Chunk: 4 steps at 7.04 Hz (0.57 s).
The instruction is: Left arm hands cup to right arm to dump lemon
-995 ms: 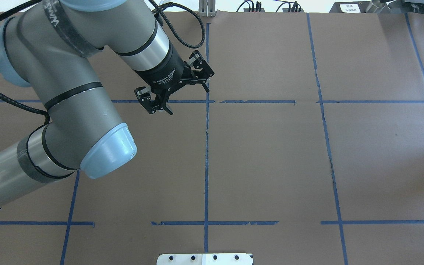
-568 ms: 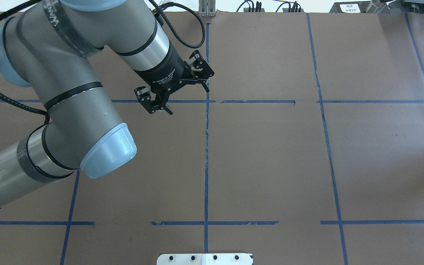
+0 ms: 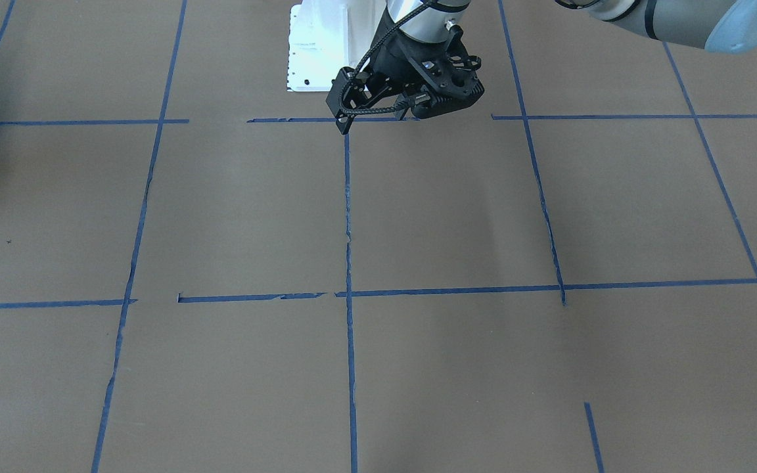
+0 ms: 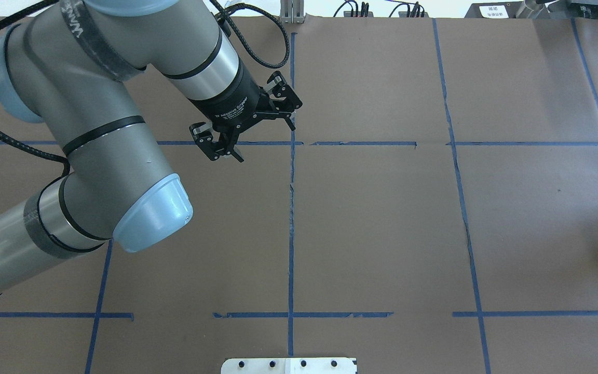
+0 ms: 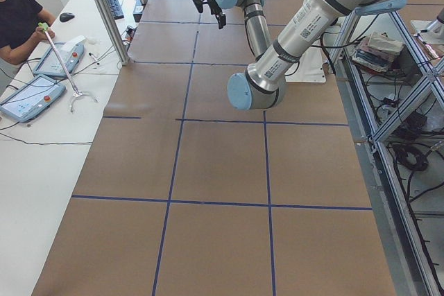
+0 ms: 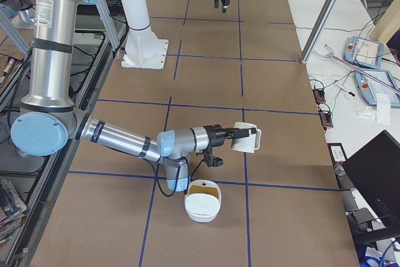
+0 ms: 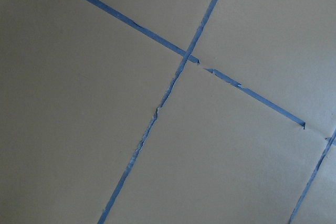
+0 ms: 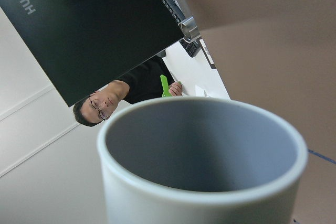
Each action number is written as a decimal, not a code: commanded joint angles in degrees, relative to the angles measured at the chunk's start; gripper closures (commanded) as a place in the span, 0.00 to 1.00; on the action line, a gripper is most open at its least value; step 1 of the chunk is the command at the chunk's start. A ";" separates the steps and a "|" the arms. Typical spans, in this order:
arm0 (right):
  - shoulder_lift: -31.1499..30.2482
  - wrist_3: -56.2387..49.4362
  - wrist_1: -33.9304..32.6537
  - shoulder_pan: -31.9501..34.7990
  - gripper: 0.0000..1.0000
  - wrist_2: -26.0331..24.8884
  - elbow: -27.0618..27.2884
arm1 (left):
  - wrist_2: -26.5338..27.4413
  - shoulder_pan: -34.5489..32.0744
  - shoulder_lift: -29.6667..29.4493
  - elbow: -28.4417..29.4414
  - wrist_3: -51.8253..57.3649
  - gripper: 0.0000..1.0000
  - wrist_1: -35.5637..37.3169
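Bowl (image 6: 202,207), white with a yellowish patch at its far inner edge that is too small to name, sits nearest in the exterior right view on the paper-covered table (image 6: 206,79). Just beyond it the right arm (image 6: 119,137) reaches out high above the table. The white cup (image 6: 249,141) lies tipped on its side at the right gripper (image 6: 240,133); I cannot tell whether those fingers clamp it. Far off, the left gripper (image 4: 265,141) hangs near a crossing of blue tape (image 4: 292,143), fingers spread wide and empty.

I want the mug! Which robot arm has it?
The right arm: the cup sits sideways at the right gripper. The left gripper is open and empty.
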 commanded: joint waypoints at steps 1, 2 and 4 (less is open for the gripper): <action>6.04 -10.43 -8.62 -10.30 0.82 -10.77 0.31 | 0.00 -0.09 0.01 -0.09 -0.09 0.00 0.07; 8.85 -18.33 -13.26 -13.75 0.82 -13.70 1.27 | 0.00 -0.09 -0.07 -0.09 -0.17 0.00 0.07; 11.95 -46.20 -31.17 -18.50 0.82 -15.56 11.94 | 0.52 0.00 -0.16 -0.26 -0.61 0.00 0.07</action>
